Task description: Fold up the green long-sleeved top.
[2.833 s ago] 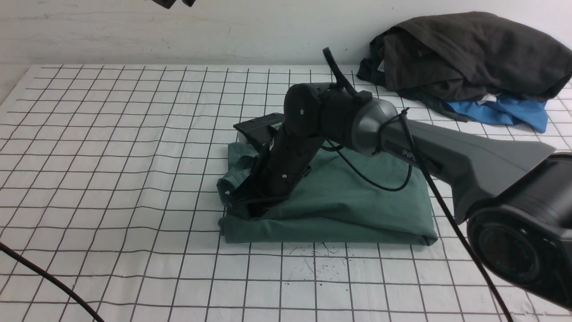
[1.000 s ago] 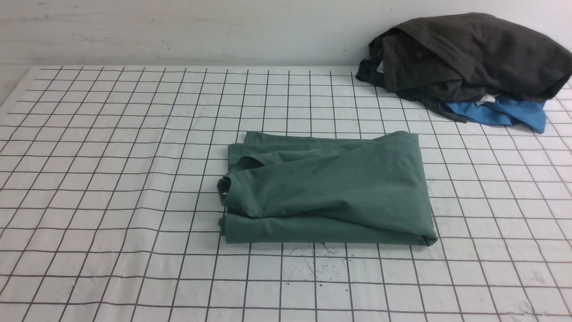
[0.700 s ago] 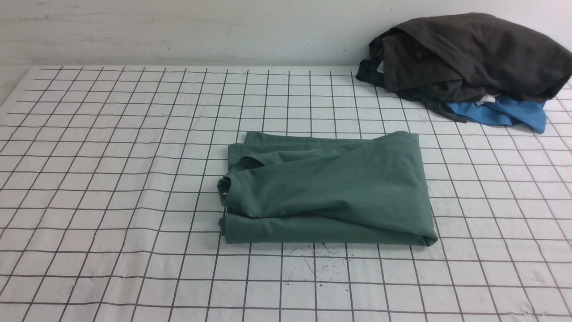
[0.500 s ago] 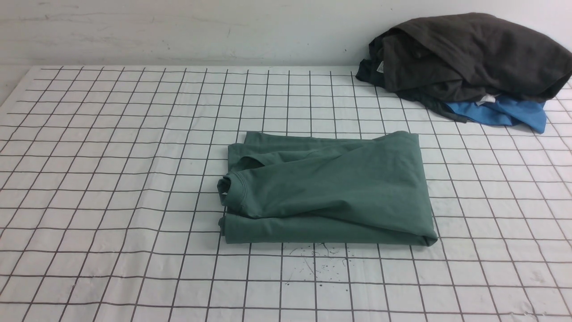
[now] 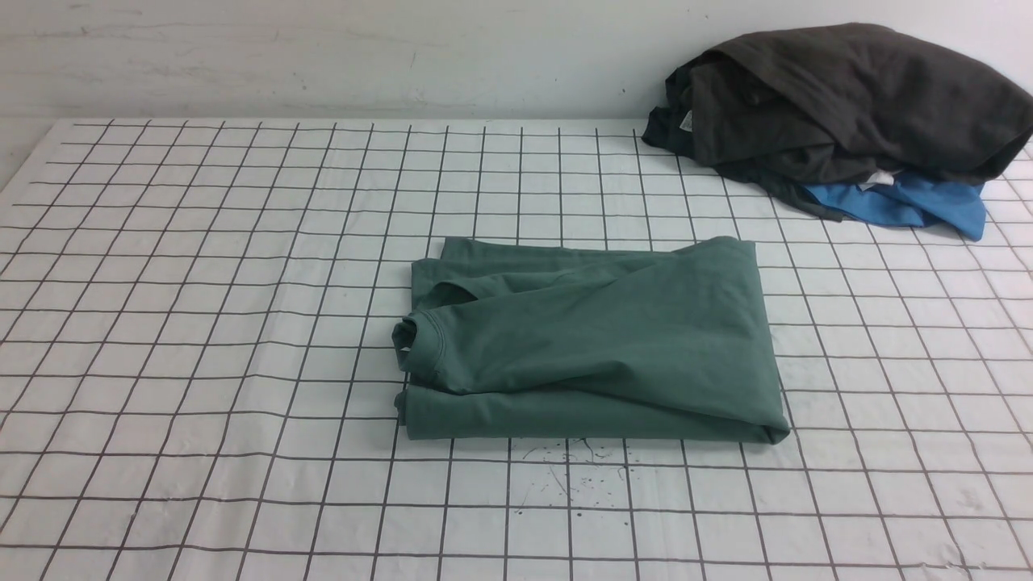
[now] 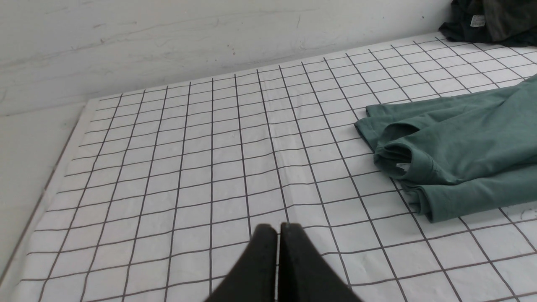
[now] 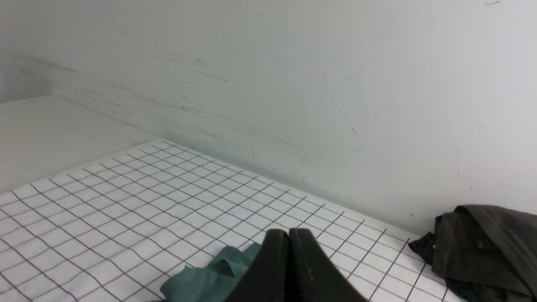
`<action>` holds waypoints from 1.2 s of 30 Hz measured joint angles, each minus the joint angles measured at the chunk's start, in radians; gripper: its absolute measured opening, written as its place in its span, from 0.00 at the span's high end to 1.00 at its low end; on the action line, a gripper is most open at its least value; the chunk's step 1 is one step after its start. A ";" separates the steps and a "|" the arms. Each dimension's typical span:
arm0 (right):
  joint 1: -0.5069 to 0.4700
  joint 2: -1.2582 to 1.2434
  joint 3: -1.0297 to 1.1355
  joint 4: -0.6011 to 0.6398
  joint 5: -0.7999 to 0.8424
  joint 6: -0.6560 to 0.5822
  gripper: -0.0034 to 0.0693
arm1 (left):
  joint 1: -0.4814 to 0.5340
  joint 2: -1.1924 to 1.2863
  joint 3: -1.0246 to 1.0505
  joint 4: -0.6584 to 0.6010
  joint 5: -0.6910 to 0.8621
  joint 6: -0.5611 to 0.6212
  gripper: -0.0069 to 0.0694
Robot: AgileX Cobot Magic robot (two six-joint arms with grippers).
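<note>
We count one green long-sleeved top [image 5: 593,343], folded. One dark grey-black garment [image 5: 839,97] and one bright blue garment [image 5: 908,203], piled at the table's [image 5: 202,242] far right corner. Two claws: left claw [image 6: 277,228], right claw [image 7: 288,233].

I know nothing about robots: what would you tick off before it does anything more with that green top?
1. Green top folded into a compact rectangle: ok.
2. Edges lined up: not ok, collar end bulges.
3. Left pincer shut and empty: ok.
4. Right pincer shut and empty: ok.
5. Top apart from the clothes pile: ok.
6. Sleeves tucked inside: cannot tell.
</note>
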 joint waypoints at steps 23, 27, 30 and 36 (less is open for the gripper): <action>-0.529 -0.531 0.701 -0.298 -0.003 0.505 0.97 | 0.000 0.000 0.000 0.000 -0.001 -0.001 0.92; -0.534 -0.531 0.701 -0.301 -0.003 0.510 0.97 | 0.000 0.000 0.000 0.000 -0.001 -0.001 0.92; -0.550 -0.531 0.701 -0.301 -0.003 0.500 0.97 | 0.000 0.000 0.000 0.000 -0.001 -0.001 0.92; -0.577 -0.531 0.701 -0.301 -0.003 0.473 0.97 | 0.000 0.000 0.000 0.000 -0.001 -0.001 0.92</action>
